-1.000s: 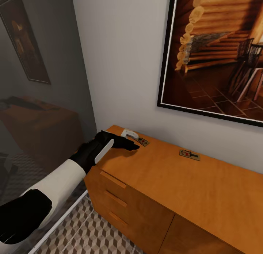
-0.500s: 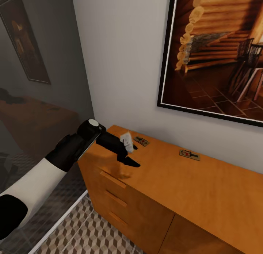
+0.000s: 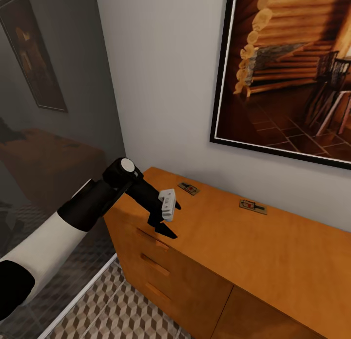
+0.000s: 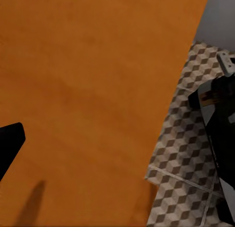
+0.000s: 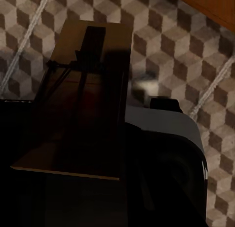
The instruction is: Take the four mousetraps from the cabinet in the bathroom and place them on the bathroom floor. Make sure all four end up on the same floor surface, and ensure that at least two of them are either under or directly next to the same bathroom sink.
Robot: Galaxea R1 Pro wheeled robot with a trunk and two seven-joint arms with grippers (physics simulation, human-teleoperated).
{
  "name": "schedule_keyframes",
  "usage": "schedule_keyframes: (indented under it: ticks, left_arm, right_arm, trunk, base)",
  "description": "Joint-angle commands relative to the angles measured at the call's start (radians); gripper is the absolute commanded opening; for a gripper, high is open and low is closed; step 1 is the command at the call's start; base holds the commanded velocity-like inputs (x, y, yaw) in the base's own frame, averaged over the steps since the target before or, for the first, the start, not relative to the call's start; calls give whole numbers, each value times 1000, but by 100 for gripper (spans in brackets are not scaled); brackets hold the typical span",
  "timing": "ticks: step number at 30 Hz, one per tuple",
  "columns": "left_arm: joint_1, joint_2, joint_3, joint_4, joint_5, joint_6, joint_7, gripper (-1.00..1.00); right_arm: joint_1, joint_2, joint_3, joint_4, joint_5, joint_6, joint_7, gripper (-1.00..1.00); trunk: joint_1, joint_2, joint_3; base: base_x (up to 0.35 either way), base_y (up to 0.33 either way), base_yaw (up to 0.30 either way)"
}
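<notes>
Tan mousetrap (image 5: 85, 97) lengthwise along right gripper (image 5: 73, 188)

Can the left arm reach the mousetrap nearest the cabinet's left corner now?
Probably yes. The left gripper hangs just above the cabinet top, close to that mousetrap, and nothing stands between them. It would need to swing back toward the wall.

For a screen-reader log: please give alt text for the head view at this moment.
The robot's left gripper hovers with fingers apart over the left end of an orange-brown cabinet. Two mousetraps lie near the wall on top, below a framed cabin picture.
</notes>
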State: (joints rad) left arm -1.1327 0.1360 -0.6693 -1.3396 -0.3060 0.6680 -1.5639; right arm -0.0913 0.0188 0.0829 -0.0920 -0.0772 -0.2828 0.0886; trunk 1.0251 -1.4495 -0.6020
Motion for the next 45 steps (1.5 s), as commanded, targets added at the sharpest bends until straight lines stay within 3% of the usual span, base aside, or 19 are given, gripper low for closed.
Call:
schedule_keyframes:
  ticks: [1,26,45]
  left_arm:
    - [-1,0,-1,-4,-8,10,-7,100]
    - [-1,0,-3,-14,-11,8,-7,100]
    - [-1,1,-6,-26,-11,8,-7,100]
  right_arm:
    - [0,0,8,1,-12,-4,5,-100]
    - [0,-2,8,-3,-11,-4,4,-100]
    - [0,-3,8,-3,-12,-4,4,-100]
  trunk:
    - [0,0,-1]
    - [0,0,24]
    - [0,0,44]
  base:
    - [0,0,-68]
    - [0,4,-213]
    - [0,254,-229]
